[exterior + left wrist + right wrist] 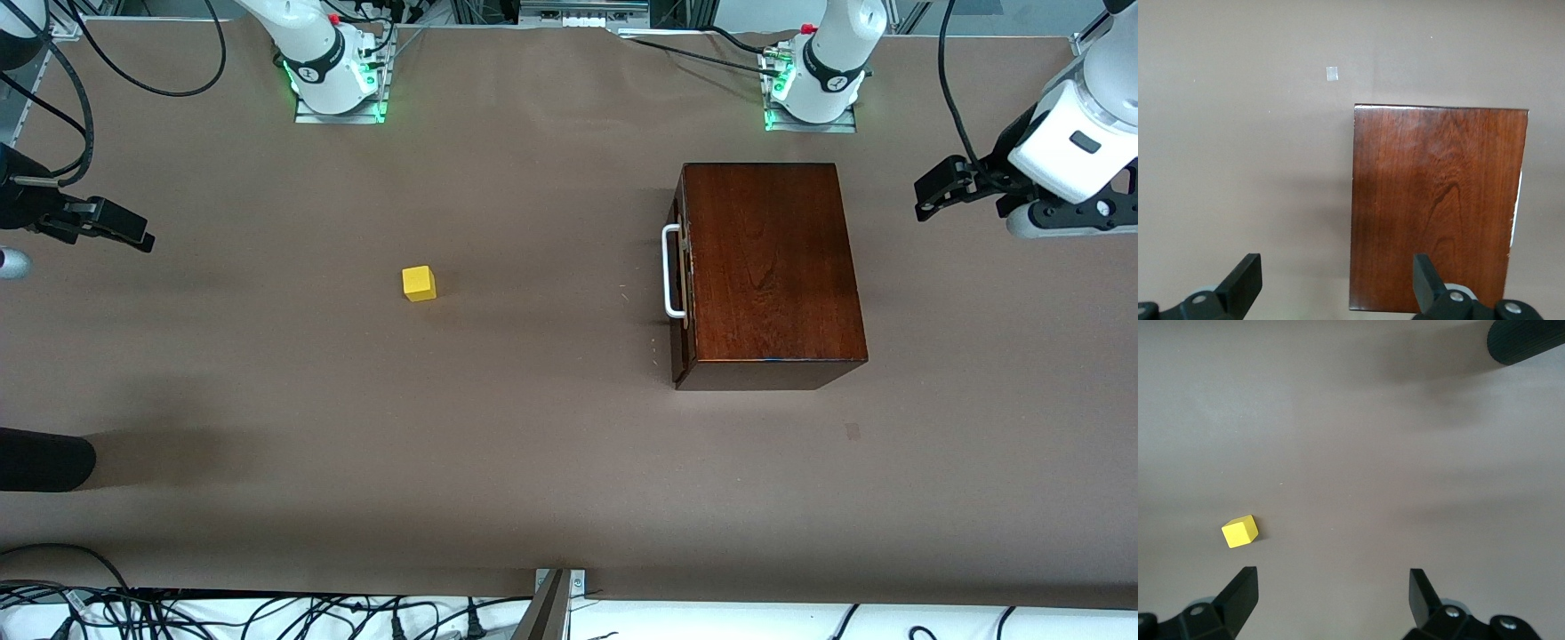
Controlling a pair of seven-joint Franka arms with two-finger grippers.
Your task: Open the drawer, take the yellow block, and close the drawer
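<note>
While both tools [1338,283] [1333,597] gape empty, only the front view shows the handle [672,271].

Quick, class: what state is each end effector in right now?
Left end effector: open, holding nothing, above the table beside the box.
Right end effector: open, holding nothing, above the table near the block.

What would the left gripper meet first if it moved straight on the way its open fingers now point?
Probably the wooden box. The left gripper hangs open toward the left arm's end of the table, pointing at the box from well above.
</note>
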